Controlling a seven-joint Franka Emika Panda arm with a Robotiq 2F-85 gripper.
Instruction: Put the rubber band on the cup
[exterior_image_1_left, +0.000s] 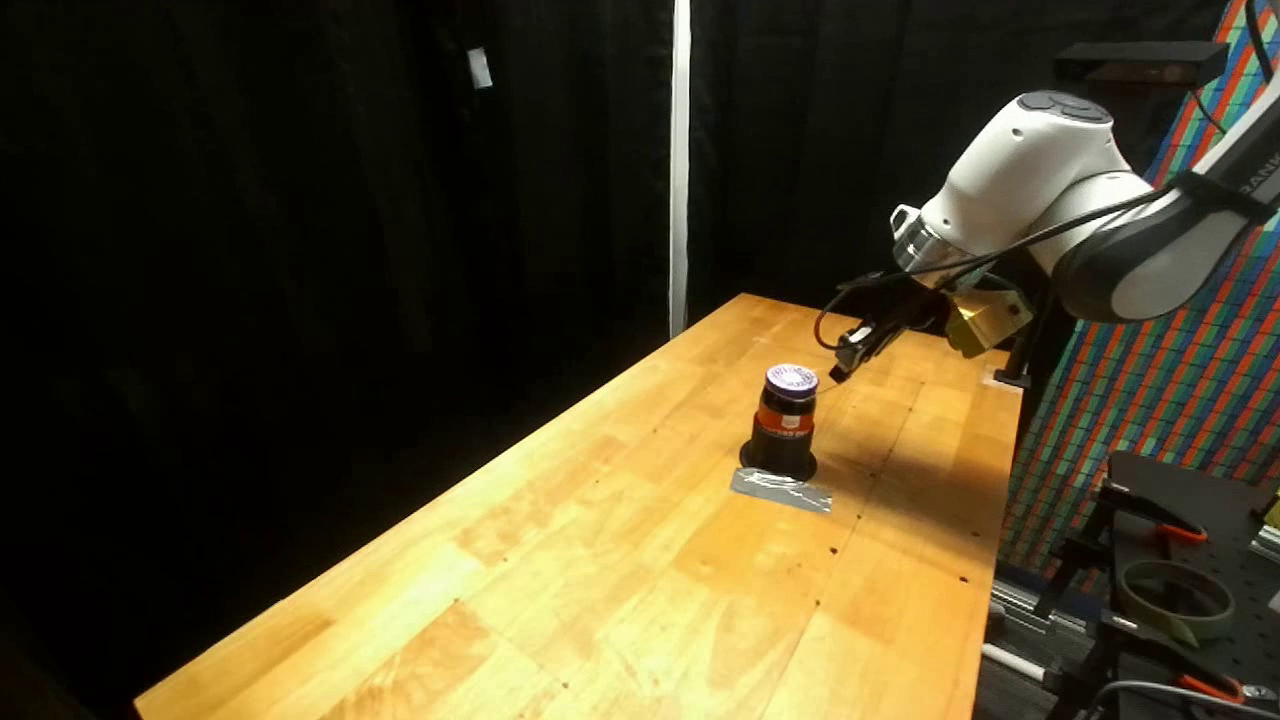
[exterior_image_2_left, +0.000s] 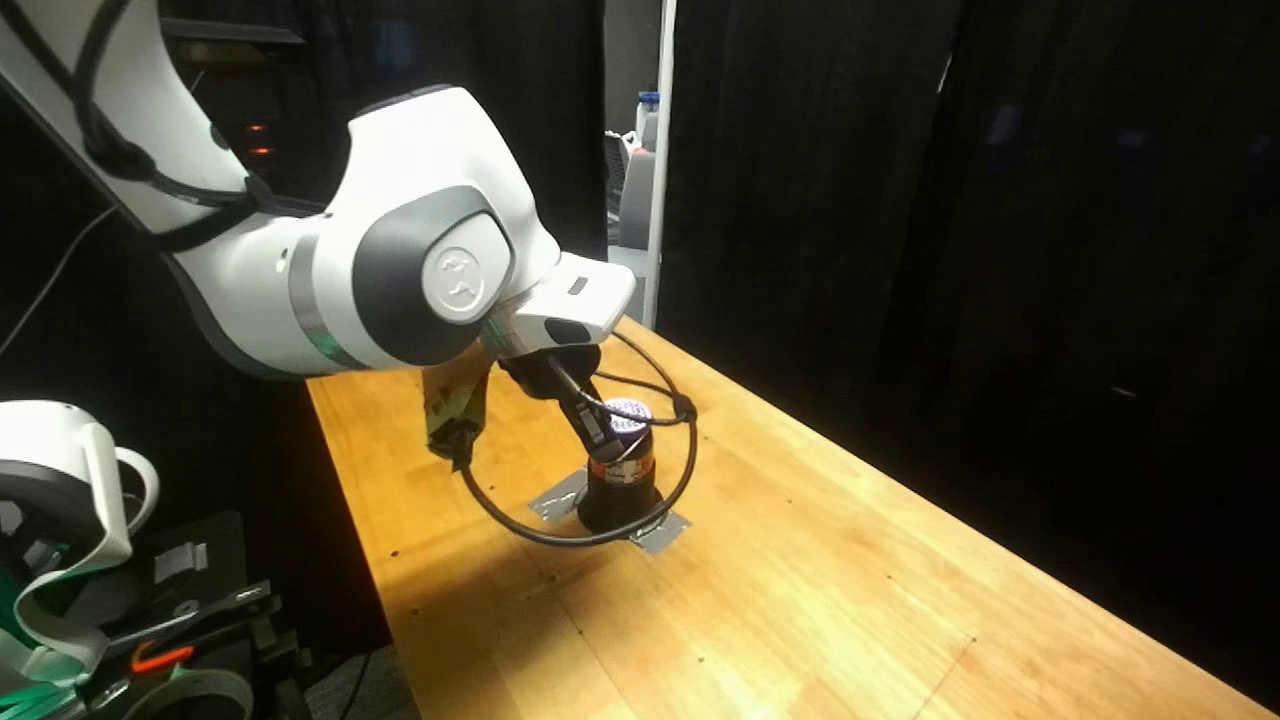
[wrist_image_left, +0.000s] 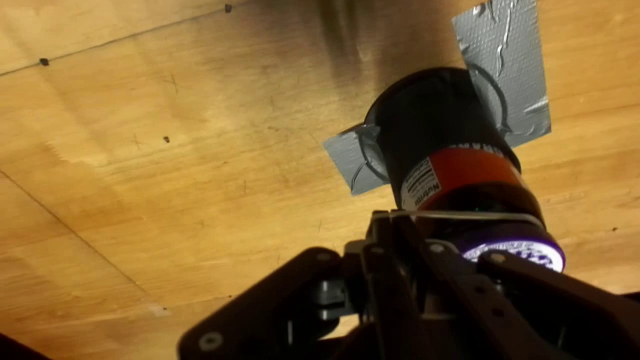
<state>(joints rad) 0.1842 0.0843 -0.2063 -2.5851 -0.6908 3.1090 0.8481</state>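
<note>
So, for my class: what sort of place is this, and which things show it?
Probably a robotics lab or workshop, though I can't be sure: a robot arm extends over a wooden table, dark curtains hang alongside, and grey tape seems to hold the cup down by its base.

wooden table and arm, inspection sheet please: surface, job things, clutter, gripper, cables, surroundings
Surface: wooden table, dark spots and thin lines
Cup: upright, lid on; grey tape over its base
Rubber band: runs from the gripper across the cup under the lid; full loop not visible
Clutter: tape roll on a dark stand beside the table
Gripper: shut on the band
Cables: black cable loops before the cup in an exterior view
Surroundings: black curtains
</note>
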